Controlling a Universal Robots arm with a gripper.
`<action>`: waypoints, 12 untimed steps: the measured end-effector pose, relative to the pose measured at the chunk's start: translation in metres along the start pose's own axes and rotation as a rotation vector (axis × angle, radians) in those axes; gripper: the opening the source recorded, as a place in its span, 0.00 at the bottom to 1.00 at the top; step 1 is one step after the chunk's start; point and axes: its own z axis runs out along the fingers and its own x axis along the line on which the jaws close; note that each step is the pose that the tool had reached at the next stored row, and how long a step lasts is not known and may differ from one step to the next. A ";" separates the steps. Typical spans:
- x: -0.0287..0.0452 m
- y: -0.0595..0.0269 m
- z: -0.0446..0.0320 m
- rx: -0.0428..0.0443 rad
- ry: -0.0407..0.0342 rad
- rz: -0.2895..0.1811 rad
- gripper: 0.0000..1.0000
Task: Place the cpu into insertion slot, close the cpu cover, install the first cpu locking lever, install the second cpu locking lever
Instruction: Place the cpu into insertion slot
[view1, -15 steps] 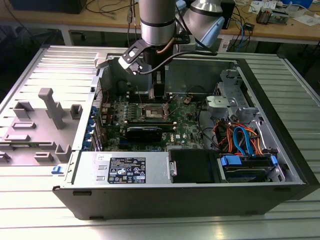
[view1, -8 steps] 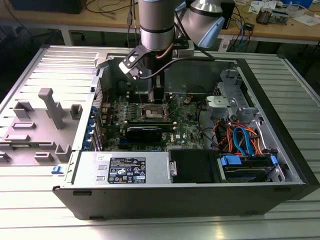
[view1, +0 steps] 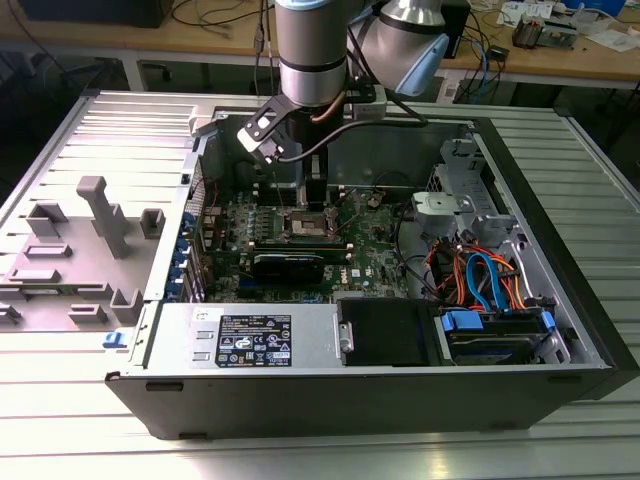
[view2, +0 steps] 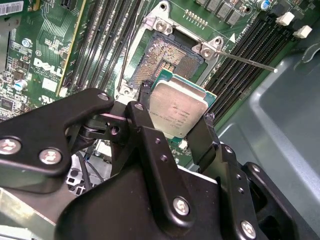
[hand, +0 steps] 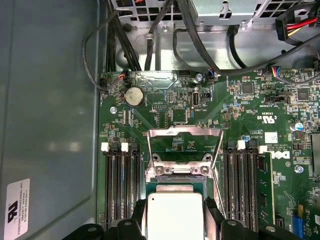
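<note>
Two black fingers (view2: 140, 112) of the tool (view2: 174, 116) gripped the small flat silver-topped square cpu (view2: 177, 106) over the open, dark-rimmed square insertion slot (view2: 160, 60).

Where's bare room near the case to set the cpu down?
The gripper grips the cpu. Bare: ribbed tabletop on the near side of the case. Crowded: grey fixtures at the exterior view's left, cables inside at its right.
</note>
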 end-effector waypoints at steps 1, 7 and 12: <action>0.0000 0.0000 0.0000 0.0000 0.0000 0.000 0.54; 0.0000 0.0000 0.0001 0.0000 -0.0001 0.000 0.54; -0.0027 -0.0075 0.0231 -0.0132 0.0005 -0.002 0.54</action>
